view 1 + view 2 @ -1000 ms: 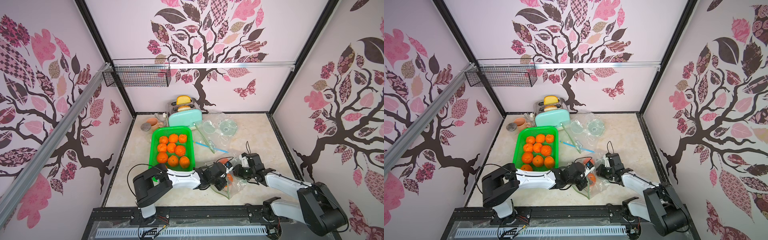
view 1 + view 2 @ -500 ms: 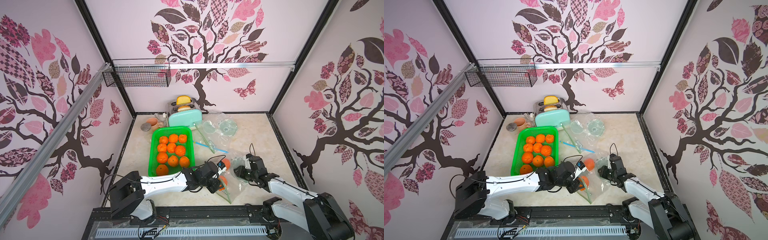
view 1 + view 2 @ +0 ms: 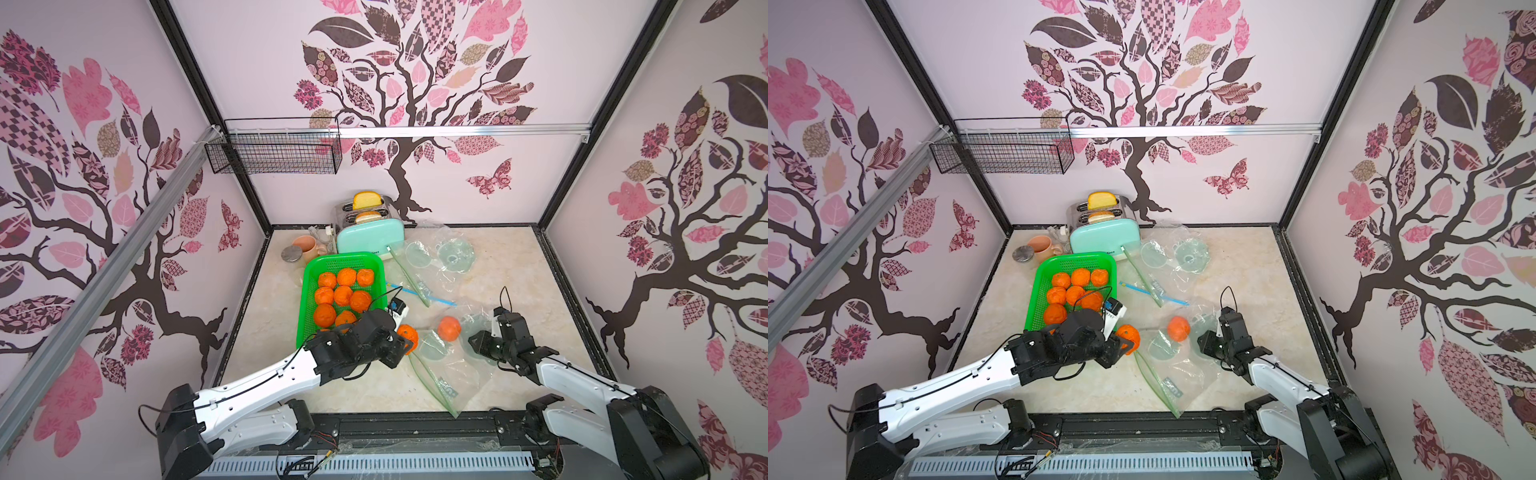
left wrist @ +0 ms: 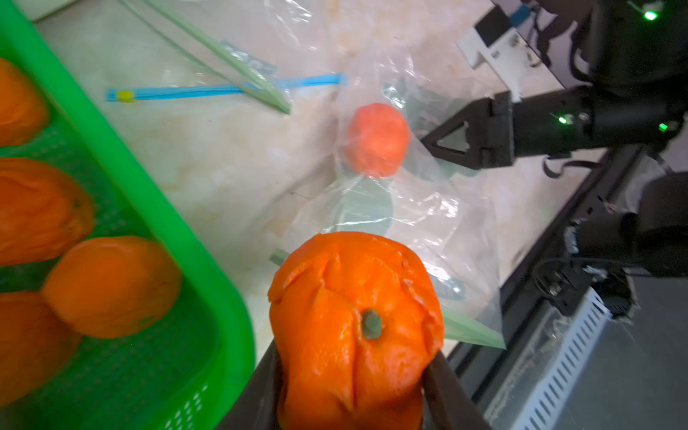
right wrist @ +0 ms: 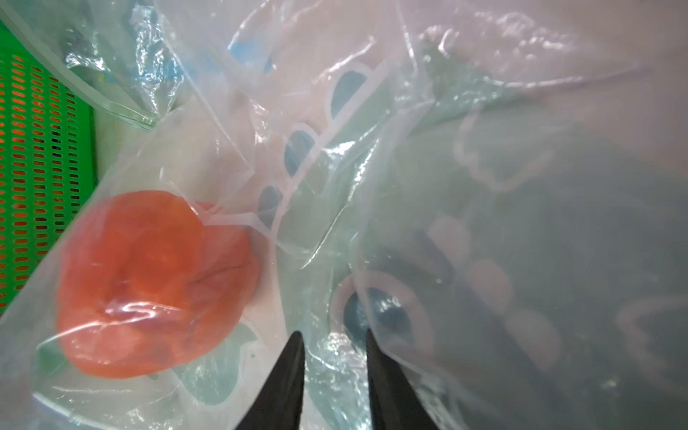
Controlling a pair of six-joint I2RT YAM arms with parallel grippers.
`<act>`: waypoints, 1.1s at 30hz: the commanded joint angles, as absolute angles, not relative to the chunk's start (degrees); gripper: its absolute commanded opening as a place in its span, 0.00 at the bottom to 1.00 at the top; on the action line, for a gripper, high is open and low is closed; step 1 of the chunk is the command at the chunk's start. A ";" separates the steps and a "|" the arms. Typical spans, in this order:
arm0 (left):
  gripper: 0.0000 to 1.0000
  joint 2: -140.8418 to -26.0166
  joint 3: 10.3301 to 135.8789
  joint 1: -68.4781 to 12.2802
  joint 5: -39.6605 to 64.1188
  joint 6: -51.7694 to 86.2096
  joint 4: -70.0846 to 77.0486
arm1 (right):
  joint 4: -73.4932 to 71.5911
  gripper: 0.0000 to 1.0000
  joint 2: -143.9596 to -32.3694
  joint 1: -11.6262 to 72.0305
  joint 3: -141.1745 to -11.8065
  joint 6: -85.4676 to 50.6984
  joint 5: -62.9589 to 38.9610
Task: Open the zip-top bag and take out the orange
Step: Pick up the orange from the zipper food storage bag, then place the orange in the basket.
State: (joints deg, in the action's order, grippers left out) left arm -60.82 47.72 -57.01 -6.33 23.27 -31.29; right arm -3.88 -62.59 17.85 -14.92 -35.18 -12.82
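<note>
Centrally, near the front edge of the table (image 3: 270, 332), the zip-top bag (image 3: 453, 370) lies flat. Its green zip strip (image 3: 432, 380) runs obliquely from the front right corner of the green basket (image 3: 343, 258) to that edge. The left gripper (image 3: 406, 341) clamps an orange (image 4: 355, 327), stem toward the wrist, just beside the strip. A second orange (image 3: 449, 328) lies inside the bag near the right gripper (image 5: 332, 337), whose jaws stand narrowly parted against bag film.

The basket (image 3: 345, 258) lies at my left; the held orange (image 3: 409, 332) sits in my left gripper (image 3: 406, 341), just right of the basket's near corner; right of it lies the zip-top bag (image 3: 453, 374), the bagged orange (image 3: 449, 328) in its far part; my right gripper (image 3: 473, 343) is against the bag's right side; behind the basket stand the cup (image 3: 307, 247) and toaster (image 3: 370, 243), a 2nd bag (image 3: 440, 257) right of them.
</note>
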 commanded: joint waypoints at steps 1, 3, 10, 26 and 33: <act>0.12 -59.61 48.69 -55.63 -14.72 25.97 -36.05 | -3.87 0.31 -62.31 18.10 -14.81 -35.60 -12.22; 0.12 -59.33 48.83 -54.50 -18.34 27.63 -37.91 | -3.87 0.32 -62.31 18.11 -14.85 -35.60 -12.21; 0.12 -56.99 46.24 -49.48 -27.84 34.10 -42.97 | -4.04 0.32 -62.84 18.11 -14.85 -35.60 -12.30; 0.13 -57.08 38.70 -44.03 -24.28 45.17 -44.21 | -4.13 0.32 -64.66 18.07 -15.47 -35.60 -12.84; 0.15 -57.68 37.09 -44.03 -24.21 45.52 -43.70 | -4.31 0.32 -64.87 18.06 -15.46 -35.62 -12.86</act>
State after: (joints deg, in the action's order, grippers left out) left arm -57.34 37.26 -44.23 -24.21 44.64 -44.66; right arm -5.87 -64.18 17.82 -14.94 -35.16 -13.10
